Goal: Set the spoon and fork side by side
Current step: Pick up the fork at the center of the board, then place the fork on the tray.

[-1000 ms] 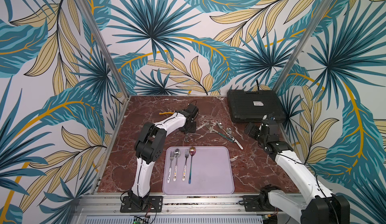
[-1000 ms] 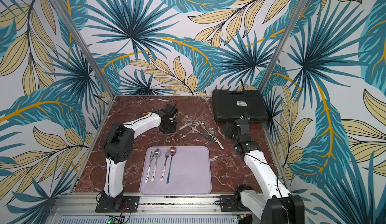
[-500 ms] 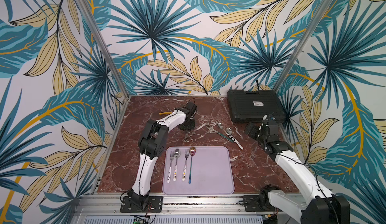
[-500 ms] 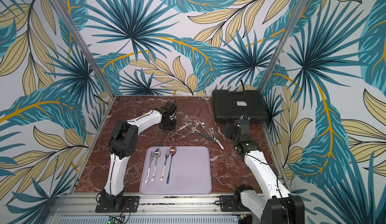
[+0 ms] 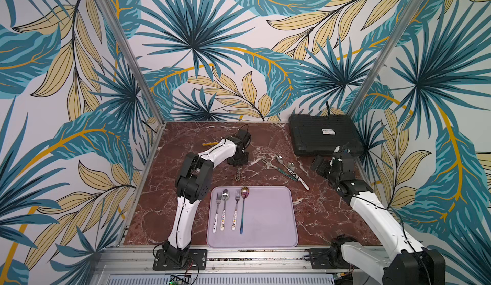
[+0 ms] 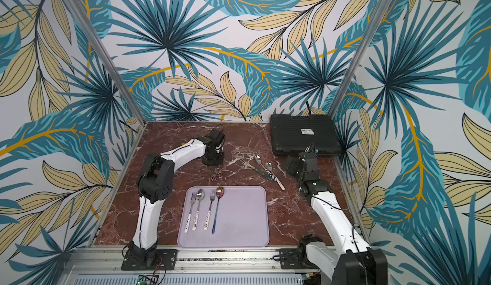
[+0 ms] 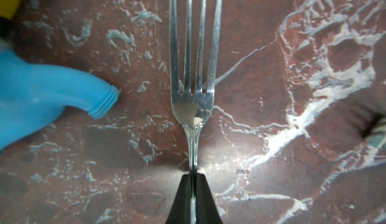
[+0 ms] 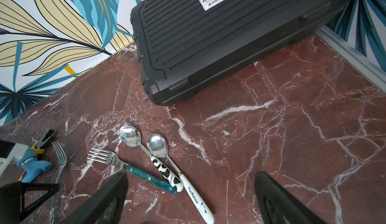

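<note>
The left gripper [image 7: 193,178] clamps the fork [image 7: 193,99] by its thin neck, so it could swivel when lifted; the right gripper [image 8: 191,177] hangs open

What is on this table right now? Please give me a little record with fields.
Left claw: shut on the handle of a silver fork
Right claw: open, holding nothing
Tray: one fork-and-spoon pair and a second pair, each side by side
Loose on the table: teal-handled fork, cow-patterned spoon, white-handled spoon
Back corner: black case
</note>
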Robot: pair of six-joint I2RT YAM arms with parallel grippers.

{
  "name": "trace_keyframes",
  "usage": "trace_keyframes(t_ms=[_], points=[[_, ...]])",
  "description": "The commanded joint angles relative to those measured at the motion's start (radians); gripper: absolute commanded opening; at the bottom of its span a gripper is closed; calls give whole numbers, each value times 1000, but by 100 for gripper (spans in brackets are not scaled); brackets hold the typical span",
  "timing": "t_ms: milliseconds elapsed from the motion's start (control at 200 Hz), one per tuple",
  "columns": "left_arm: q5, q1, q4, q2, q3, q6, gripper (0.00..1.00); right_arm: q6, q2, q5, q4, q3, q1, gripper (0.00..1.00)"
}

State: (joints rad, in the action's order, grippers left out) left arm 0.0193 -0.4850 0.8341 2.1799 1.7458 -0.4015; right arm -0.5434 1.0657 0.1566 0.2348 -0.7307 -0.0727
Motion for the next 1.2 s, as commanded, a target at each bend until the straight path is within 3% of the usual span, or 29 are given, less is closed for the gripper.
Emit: trace_keyframes(t_ms=[0,220,681,876,1197], points=[[-1,-18,29,-105,45,-14,0,-6,-19,3,18,11,2,99],[27,-86,58,-210,-3,-61,0,-7,-23,1,17,14,2,100],[80,-304,-61,-473,-403,-293,0,-8,-21,-1,12,14,2,100],[112,-412,-144,-583,-577,-450,0,-12,-27,-2,10,18,2,100],[184,-594,-116,-513,-587,-650,0,-14,-39,-9,13,20,2,99]])
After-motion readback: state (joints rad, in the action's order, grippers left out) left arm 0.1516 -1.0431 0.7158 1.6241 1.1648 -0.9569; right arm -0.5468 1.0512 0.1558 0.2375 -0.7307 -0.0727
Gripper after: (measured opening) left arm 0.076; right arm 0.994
